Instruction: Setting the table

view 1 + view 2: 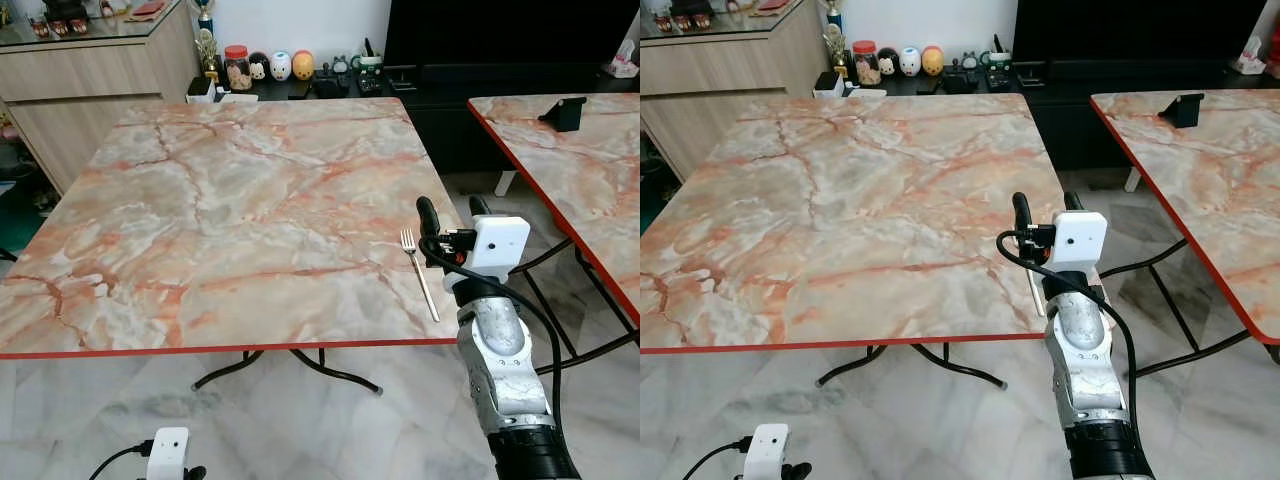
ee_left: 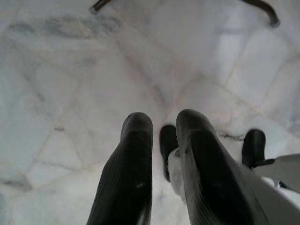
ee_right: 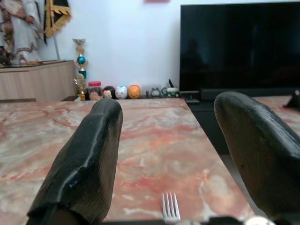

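A silver fork lies flat on the marble-patterned table near its right front corner, tines pointing away from me. My right gripper hovers just right of the fork, over the table's right edge, open with nothing between its fingers. In the right wrist view the fork's tines show low between the two black fingers. My left gripper hangs idle low at my side over the floor, its fingers close together with a narrow gap.
A second marble table stands to the right across a narrow aisle, with a black phone stand on it. Behind are a wooden sideboard, a low shelf with jars and figurines, and a black TV. Table legs cross the marble floor.
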### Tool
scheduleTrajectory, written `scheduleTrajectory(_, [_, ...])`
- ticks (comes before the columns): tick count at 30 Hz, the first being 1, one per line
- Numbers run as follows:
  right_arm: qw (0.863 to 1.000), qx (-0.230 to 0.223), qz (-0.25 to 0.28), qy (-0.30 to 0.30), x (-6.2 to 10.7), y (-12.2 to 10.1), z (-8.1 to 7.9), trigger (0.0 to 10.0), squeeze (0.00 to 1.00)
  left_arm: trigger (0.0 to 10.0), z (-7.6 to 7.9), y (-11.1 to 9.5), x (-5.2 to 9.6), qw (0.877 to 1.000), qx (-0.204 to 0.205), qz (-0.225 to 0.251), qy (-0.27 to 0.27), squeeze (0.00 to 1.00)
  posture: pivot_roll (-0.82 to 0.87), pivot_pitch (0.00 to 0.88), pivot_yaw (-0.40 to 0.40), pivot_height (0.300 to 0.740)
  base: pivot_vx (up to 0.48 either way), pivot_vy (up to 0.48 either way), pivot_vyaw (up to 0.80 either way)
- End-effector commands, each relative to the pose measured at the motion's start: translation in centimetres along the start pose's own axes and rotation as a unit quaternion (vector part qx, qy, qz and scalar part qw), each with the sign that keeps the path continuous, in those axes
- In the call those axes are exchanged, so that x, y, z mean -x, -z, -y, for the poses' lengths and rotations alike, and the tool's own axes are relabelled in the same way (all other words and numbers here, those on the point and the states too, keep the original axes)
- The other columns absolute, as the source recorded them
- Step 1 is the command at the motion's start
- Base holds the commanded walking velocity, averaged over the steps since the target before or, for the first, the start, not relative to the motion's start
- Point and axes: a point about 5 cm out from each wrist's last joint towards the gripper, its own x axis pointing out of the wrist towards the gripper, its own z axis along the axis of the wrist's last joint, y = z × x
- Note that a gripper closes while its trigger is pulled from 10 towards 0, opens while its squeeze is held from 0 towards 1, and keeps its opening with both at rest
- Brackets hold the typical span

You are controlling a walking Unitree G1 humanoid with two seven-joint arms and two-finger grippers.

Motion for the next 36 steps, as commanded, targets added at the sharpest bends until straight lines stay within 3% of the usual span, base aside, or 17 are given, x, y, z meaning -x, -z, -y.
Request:
scheduleTrajectory(1, [1.0, 0.007, 0.0, -0.015, -0.1, -0.1, -0.3, 10.0, 0.0, 10.0, -0.3, 0.4, 0.1, 1.0, 0.002, -0.008, -0.004, 0.0, 0.02, 0.0, 0.016, 0.74, 0.27, 0.0, 0.56])
scheduleTrajectory(5, [1.0, 0.004, 0.001, -0.014, 0.0, -0.1, -0.4, 10.0, 0.0, 10.0, -0.3, 0.4, 0.1, 1.0, 0.0, -0.009, -0.005, 0.0, 0.02, 0.0, 0.016, 0.74, 0.272, 0.0, 0.58])
scheduleTrajectory(17, [1.0, -0.005, -0.011, 0.005, 0.2, 0.3, -0.2, 10.0, 0.0, 10.0, -0.3, 0.4, 0.2, 1.0, -0.006, -0.008, -0.004, 0.0, 0.02, 0.0, 0.016, 0.74, 0.135, 0.0, 0.0])
scheduleTrajectory(18, [0.998, 0.006, -0.05, 0.028, 0.7, 1.2, 0.2, 10.0, 0.0, 10.0, -0.3, 0.4, 0.2, 1.0, -0.007, -0.008, -0.004, 0.0, 0.02, 0.0, 0.014, 0.74, 0.0, 0.0, 0.0])
scheduleTrajectory(19, [0.996, -0.015, -0.07, 0.046, 1.4, 1.9, 0.3, 10.0, 0.0, 10.0, -0.3, 0.5, 0.2, 1.0, -0.007, -0.009, -0.004, 0.0, 0.02, 0.0, 0.014, 0.74, 0.0, 0.0, 0.0])
scheduleTrajectory(21, [0.995, -0.016, -0.086, 0.051, 1.7, 2.2, 0.4, 10.0, 0.0, 10.0, -0.3, 0.5, 0.2, 1.0, -0.007, -0.009, -0.004, 0.0, 0.02, 0.0, 0.015, 0.74, 0.0, 0.0, 0.0])
scheduleTrajectory(23, [0.986, 0.005, -0.158, 0.059, 3.1, 3.9, 0.7, 10.0, 0.0, 10.0, -0.3, 0.4, 0.1, 1.0, -0.01, -0.01, -0.003, 0.0, 0.01, 0.0, 0.016, 0.74, 0.0, 0.0, 0.0])
scheduleTrajectory(25, [0.982, 0.011, -0.178, 0.063, 3.3, 4.4, 0.8, 10.0, 0.0, 10.0, -0.3, 0.4, 0.1, 1.0, -0.011, -0.01, -0.004, 0.0, 0.01, 0.0, 0.016, 0.74, 0.0, 0.0, 0.0])
scheduleTrajectory(26, [0.973, -0.012, -0.212, 0.092, 4.1, 5.4, 1.4, 10.0, 0.0, 10.0, -0.3, 0.4, 0.1, 1.0, -0.013, -0.011, -0.003, 0.0, 0.01, 0.0, 0.014, 0.74, 0.0, 0.0, 0.0])
scheduleTrajectory(28, [0.967, -0.024, -0.231, 0.108, 4.6, 6.1, 1.8, 10.0, 0.0, 10.0, -0.3, 0.4, 0.1, 1.0, -0.012, -0.011, -0.003, 0.0, 0.01, 0.0, 0.014, 0.74, 0.0, 0.0, 0.0])
scheduleTrajectory(29, [0.963, -0.009, -0.248, 0.102, 5.0, 6.6, 1.9, 10.0, 0.0, 10.0, -0.3, 0.4, 0.1, 1.0, -0.012, -0.011, -0.003, 0.0, 0.01, 0.0, 0.014, 0.74, 0.0, 0.0, 0.0])
scheduleTrajectory(35, [0.957, -0.008, -0.273, 0.094, 4.8, 6.8, 2.0, 10.0, 0.0, 10.0, -0.3, 0.4, 0.1, 1.0, -0.01, -0.01, -0.003, 0.0, 0.01, 0.0, 0.014, 0.74, 0.0, 0.0, 0.0])
scheduleTrajectory(36, [0.957, -0.013, -0.275, 0.094, 4.7, 6.7, 2.0, 10.0, 0.6, 10.0, -0.3, 0.4, 0.1, 1.0, -0.011, -0.01, -0.002, 0.0, 0.02, 0.0, 0.013, 0.74, 0.0, 0.0, 0.0])
